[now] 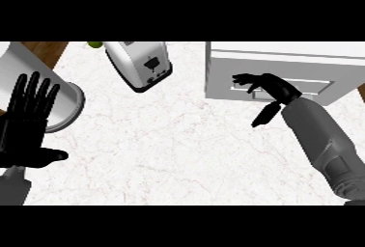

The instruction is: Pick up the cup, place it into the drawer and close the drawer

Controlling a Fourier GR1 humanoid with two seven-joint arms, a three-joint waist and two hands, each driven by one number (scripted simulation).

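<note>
The white drawer unit [285, 60] stands at the back right of the marble counter, and its drawer front [314, 87] sits almost flush with the cabinet. My right hand [274, 89] lies against that front by the handle, fingers slightly bent and spread and the thumb hanging down, with nothing in it. At the left edge my left hand [28, 116] rests open, fingers up. No cup shows plainly. A small green thing [93, 44] peeks out at the top edge beside the toaster, and I cannot tell what it is.
A white toaster [139, 62] lies tilted at the back centre. A large grey cylinder [68, 99] stands at the left, partly behind my left hand. Brown wood [49, 50] shows beyond the counter's back left corner.
</note>
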